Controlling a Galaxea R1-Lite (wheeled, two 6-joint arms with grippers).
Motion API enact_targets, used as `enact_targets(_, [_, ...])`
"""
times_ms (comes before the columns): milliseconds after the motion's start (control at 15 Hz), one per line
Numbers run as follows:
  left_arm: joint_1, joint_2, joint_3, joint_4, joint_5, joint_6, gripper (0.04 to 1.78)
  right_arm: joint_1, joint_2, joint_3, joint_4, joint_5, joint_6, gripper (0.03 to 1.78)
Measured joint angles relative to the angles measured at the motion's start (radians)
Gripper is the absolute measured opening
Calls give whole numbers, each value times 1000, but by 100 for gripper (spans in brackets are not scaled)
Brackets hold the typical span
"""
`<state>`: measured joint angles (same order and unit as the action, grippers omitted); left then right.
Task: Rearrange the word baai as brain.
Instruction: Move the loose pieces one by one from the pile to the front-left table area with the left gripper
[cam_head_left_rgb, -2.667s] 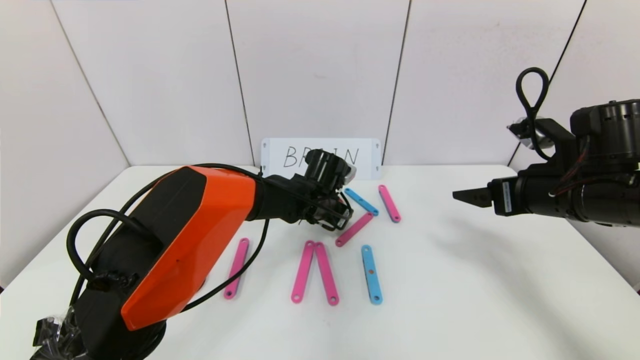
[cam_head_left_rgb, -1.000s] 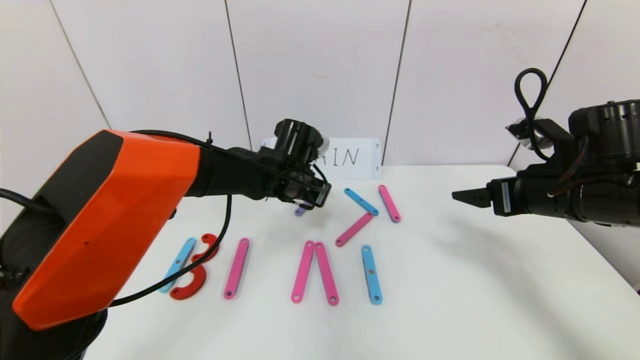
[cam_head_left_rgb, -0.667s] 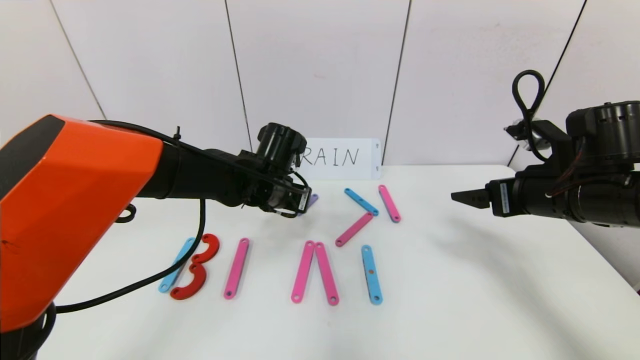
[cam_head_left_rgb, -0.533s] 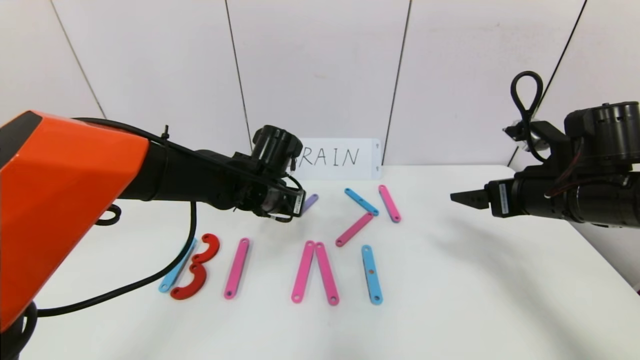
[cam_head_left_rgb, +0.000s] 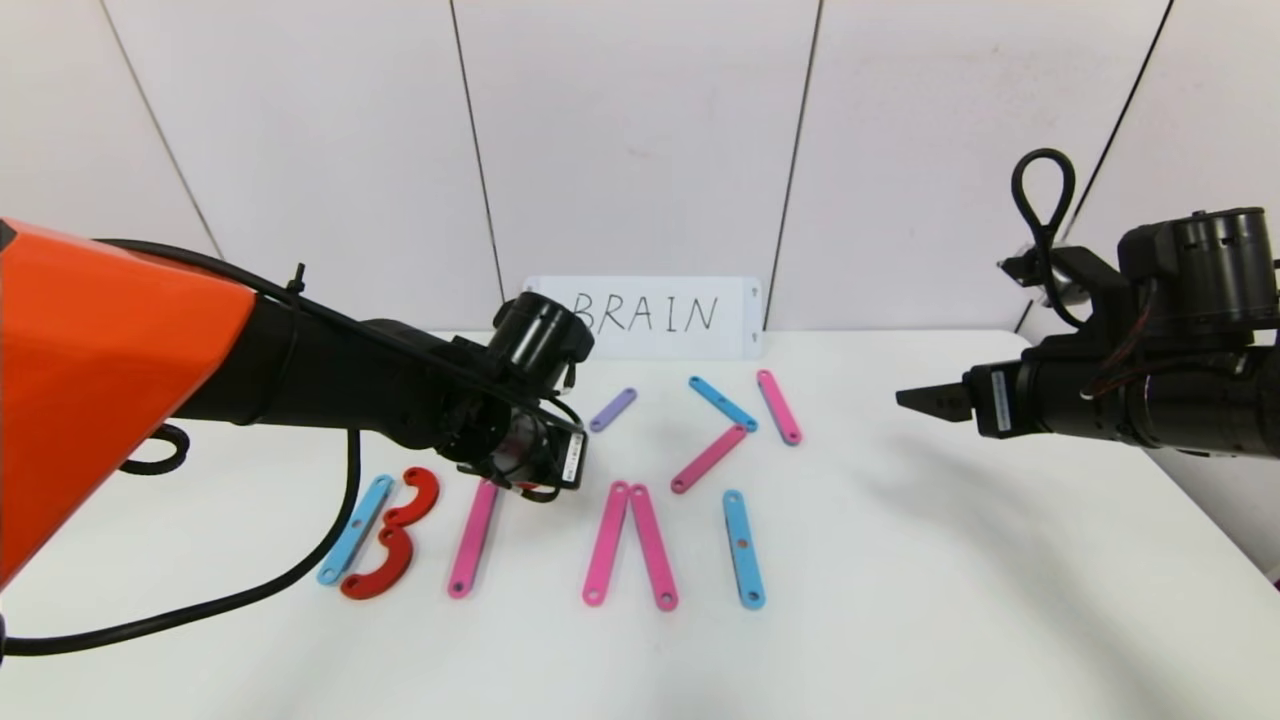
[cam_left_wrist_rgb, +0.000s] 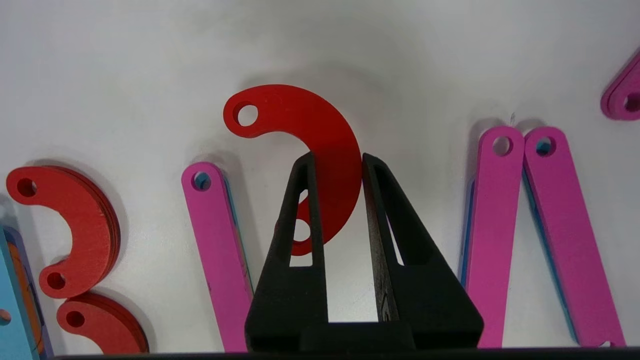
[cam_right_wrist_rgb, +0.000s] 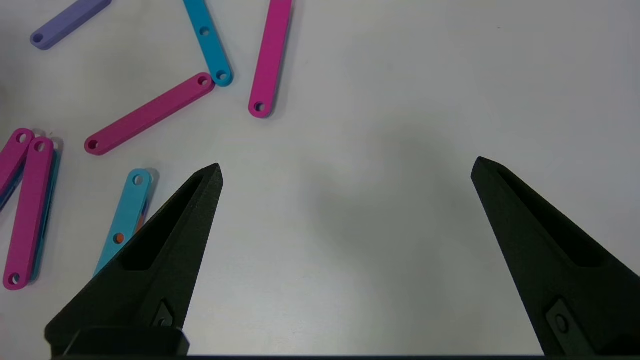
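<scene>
My left gripper (cam_left_wrist_rgb: 336, 159) is clamped on a red C-shaped arc (cam_left_wrist_rgb: 320, 135), poised just beside the top of the pink strip (cam_head_left_rgb: 473, 538) that lies right of the light-blue strip (cam_head_left_rgb: 354, 529) and two red arcs (cam_head_left_rgb: 392, 545) — the B. My right gripper (cam_right_wrist_rgb: 345, 167) hovers wide open over the table's (cam_head_left_rgb: 950, 580) right side — well apart from the pieces.
</scene>
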<state>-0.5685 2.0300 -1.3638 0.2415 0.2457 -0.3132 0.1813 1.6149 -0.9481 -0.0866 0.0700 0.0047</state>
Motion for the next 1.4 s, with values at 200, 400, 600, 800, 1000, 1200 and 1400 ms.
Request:
enact_targets(200, [0,-9,38,-1,-21,10,29,2,4,0,0,-1,0,174])
enact_targets(400, [-1,-20,63,-4,-55,46,29,2,9,-1,0,-2,0,174])
enact_targets(600, [1,-33,92,-31,-57,102,29,3,12,-1,-1,-3,0,174])
enact_targets(800, [4,-40,126,-58,-74,152,29,4,13,0,0,-4,-1,174])
enact_targets(1000, [18,-47,144,-66,-130,196,29,4,13,0,0,-3,0,174])
enact_targets(1200, [28,-46,142,-72,-132,203,29,4,13,0,0,-3,0,174])
enact_targets(1400, [39,-36,132,-79,-132,222,29,5,13,0,0,-3,0,174])
